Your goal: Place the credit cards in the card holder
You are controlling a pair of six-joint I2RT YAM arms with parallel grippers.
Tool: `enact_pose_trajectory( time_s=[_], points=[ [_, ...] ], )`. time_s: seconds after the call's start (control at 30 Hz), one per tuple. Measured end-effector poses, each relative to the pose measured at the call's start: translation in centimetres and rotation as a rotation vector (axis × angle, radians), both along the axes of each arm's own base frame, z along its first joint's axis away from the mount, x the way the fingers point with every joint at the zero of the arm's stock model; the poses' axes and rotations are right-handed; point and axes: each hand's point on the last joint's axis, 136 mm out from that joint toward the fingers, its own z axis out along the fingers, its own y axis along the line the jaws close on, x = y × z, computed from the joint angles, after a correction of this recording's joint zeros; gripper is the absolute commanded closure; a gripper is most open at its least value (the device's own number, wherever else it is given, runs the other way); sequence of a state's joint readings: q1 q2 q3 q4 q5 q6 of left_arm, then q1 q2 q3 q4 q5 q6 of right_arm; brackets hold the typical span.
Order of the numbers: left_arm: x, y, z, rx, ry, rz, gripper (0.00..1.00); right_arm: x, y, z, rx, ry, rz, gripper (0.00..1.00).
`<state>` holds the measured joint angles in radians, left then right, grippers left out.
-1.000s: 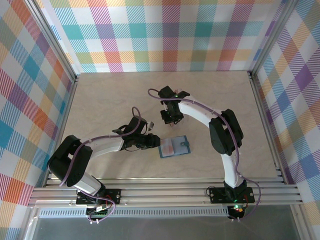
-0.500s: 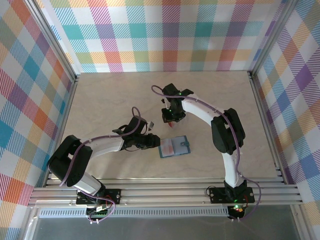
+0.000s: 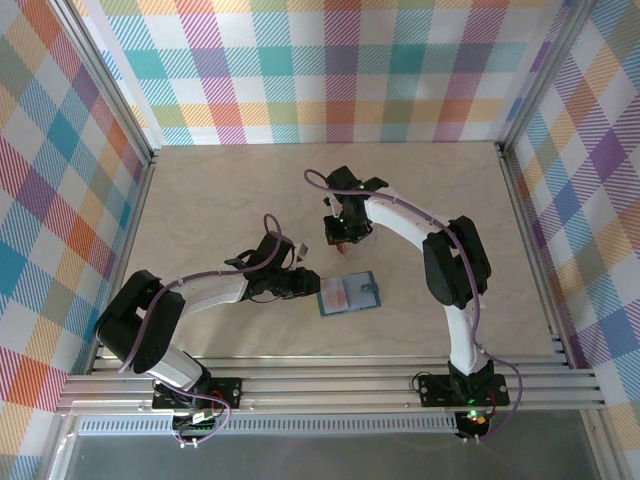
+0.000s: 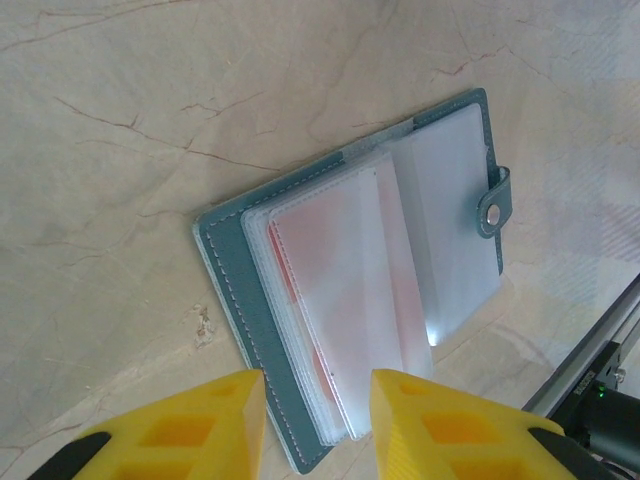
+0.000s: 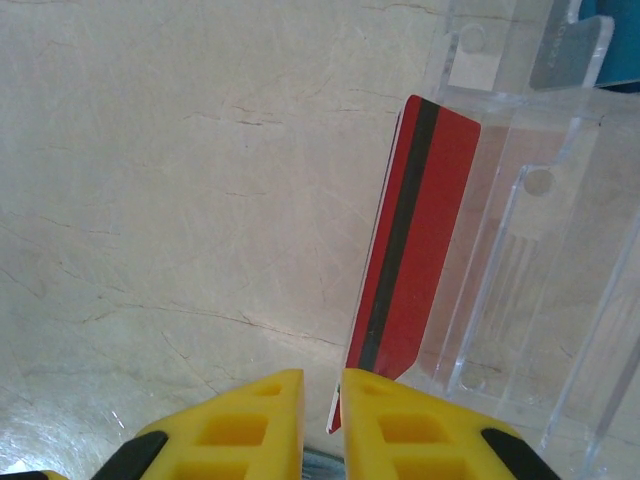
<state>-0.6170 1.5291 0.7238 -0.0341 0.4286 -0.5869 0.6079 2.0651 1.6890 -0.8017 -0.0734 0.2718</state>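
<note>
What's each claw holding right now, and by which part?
Right claw: nothing, jaws slightly apart by one short end of the red credit card. Left claw: jaws apart at the near edge of the teal card holder; whether it grips cannot be told.

The pale, marble-veined bench (image 3: pixel 200 200) carries a teal card holder (image 3: pixel 350 294) lying open and flat near its front middle. Farther back, a clear case (image 5: pixel 520 250) rests on the same surface.
</note>
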Motion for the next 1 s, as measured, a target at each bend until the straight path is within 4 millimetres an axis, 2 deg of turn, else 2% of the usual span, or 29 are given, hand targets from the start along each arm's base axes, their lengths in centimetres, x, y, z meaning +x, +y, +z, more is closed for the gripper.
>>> enact_pose_trajectory(
  time_s=[0.17, 0.3, 0.53, 0.73, 0.83, 1.0],
  points=[
    [0.0, 0.2, 0.4, 0.0, -0.005, 0.004, 0.67, 0.1, -0.1, 0.0, 0.006, 0.004, -0.003, 0.83],
    [0.2, 0.4, 0.9, -0.008, -0.016, 0.013, 0.66, 0.2, -0.3, 0.0, 0.011, 0.008, -0.008, 0.77],
    [0.4, 0.6, 0.8, -0.007, -0.015, 0.02, 0.66, 0.1, 0.0, -0.4, 0.021, 0.025, -0.003, 0.77],
    [0.5, 0.8, 0.7, -0.005, -0.013, 0.027, 0.66, 0.1, 0.2, -1.5, 0.016, 0.046, 0.0, 0.85],
    [0.5, 1.0, 0.6, 0.001, -0.011, 0.031, 0.66, 0.2, 0.2, -1.4, 0.021, 0.045, -0.002, 0.9],
    [0.7, 1.4, 0.6, 0.016, -0.023, 0.045, 0.66, 0.5, -0.1, -1.0, 0.019, 0.033, -0.01, 0.93]
  ],
)
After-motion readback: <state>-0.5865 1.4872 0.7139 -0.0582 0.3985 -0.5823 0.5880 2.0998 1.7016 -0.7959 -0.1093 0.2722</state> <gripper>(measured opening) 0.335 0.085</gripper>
